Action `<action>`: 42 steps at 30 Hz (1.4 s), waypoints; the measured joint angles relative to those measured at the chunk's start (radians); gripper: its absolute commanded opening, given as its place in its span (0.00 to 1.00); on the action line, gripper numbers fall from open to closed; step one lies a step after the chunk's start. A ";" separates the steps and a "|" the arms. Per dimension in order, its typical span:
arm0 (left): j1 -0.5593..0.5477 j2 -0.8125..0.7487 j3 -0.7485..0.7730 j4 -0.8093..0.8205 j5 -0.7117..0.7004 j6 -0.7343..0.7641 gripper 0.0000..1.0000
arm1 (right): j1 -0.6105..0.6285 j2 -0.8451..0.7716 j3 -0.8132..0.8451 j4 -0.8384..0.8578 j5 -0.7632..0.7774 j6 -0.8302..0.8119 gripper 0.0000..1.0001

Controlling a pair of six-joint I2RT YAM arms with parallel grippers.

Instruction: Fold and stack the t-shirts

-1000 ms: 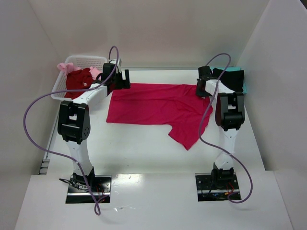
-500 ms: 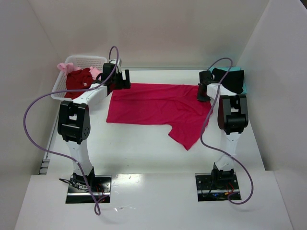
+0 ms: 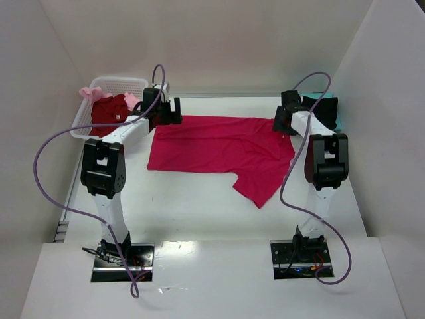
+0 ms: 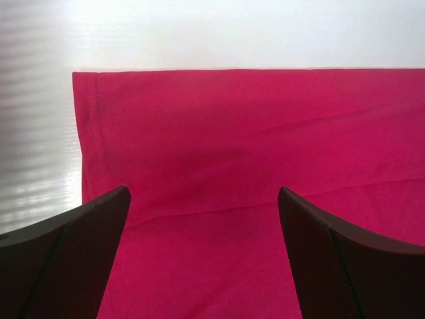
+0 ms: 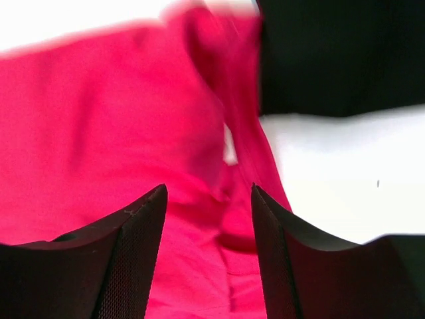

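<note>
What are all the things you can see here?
crimson-pink t-shirt: one, bright pinkish red, spread on the table
black t-shirt: one, black, far right corner
teal t-shirt: one, teal, edge showing beside the black t-shirt
dark red t-shirt: one, dark red, in the basket
pale pink t-shirt: one, pale pink, in the basket
basket: one, white, far left corner
table: one, white, under everything
cables: two, purple, looping at both sides
left fingers: two, black, open over the crimson-pink t-shirt
right fingers: two, black, apart over its other end

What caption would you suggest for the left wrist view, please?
Open left gripper poised over the hemmed corner of a crimson-pink t-shirt on the white table.
</note>
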 measured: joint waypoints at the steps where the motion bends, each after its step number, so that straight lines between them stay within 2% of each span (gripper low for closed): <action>1: 0.000 0.001 0.000 0.000 0.002 0.002 0.99 | 0.000 -0.001 0.026 0.003 -0.010 -0.004 0.60; 5: 0.000 0.001 -0.006 0.017 0.010 0.002 0.99 | 0.000 -0.002 0.127 0.051 -0.071 -0.017 0.60; 8: 0.000 0.001 -0.015 0.020 0.019 0.001 0.99 | 0.000 0.013 0.195 0.079 -0.104 -0.022 0.51; 12: -0.003 0.001 -0.030 0.031 0.021 0.000 0.99 | 0.000 0.093 0.265 0.116 -0.130 -0.022 0.46; 19: -0.003 0.001 -0.043 0.029 0.019 -0.002 0.99 | -0.002 0.229 0.241 0.085 -0.111 -0.018 0.44; 25: -0.003 0.033 -0.010 0.014 0.017 -0.023 0.99 | -0.011 0.234 0.217 0.074 -0.101 -0.016 0.36; 35: -0.004 0.068 0.016 -0.052 -0.085 -0.024 0.99 | -0.037 0.282 0.286 0.068 -0.130 -0.017 0.36; 42: -0.005 0.106 0.069 -0.106 -0.177 -0.024 0.99 | -0.026 0.352 0.404 0.037 -0.140 -0.023 0.36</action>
